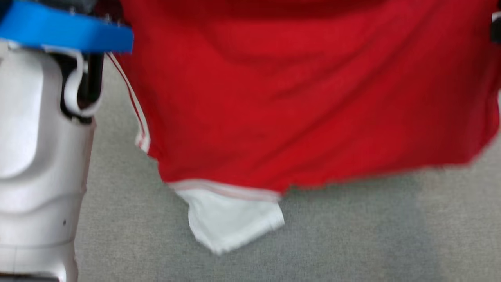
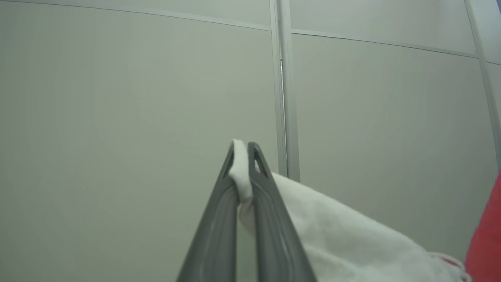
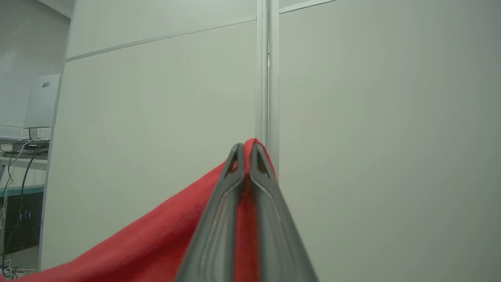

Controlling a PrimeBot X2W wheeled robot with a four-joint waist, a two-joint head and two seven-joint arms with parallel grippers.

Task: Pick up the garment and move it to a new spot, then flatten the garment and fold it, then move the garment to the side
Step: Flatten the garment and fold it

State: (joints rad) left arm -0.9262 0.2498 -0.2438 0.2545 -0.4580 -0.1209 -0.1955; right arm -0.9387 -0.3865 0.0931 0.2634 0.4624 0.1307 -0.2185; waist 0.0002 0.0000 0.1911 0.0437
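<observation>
The garment (image 1: 305,98), a red shirt with white trim and a white sleeve, hangs spread out in the air above the grey table top in the head view. Its white sleeve end (image 1: 235,223) dangles lowest. In the left wrist view my left gripper (image 2: 243,150) is shut on a fold of the white cloth (image 2: 352,239), which trails off to the right. My right gripper (image 3: 245,150) in the right wrist view is shut on a red edge of the garment (image 3: 156,243), which drapes away to the lower left. Both grippers point at a pale wall.
My pale left forearm (image 1: 39,156) with a blue band (image 1: 66,33) stands at the left of the head view. A grey table top lies below the garment. A pale panelled wall (image 2: 117,117) faces both wrists. Shelving with cables (image 3: 19,156) stands far left in the right wrist view.
</observation>
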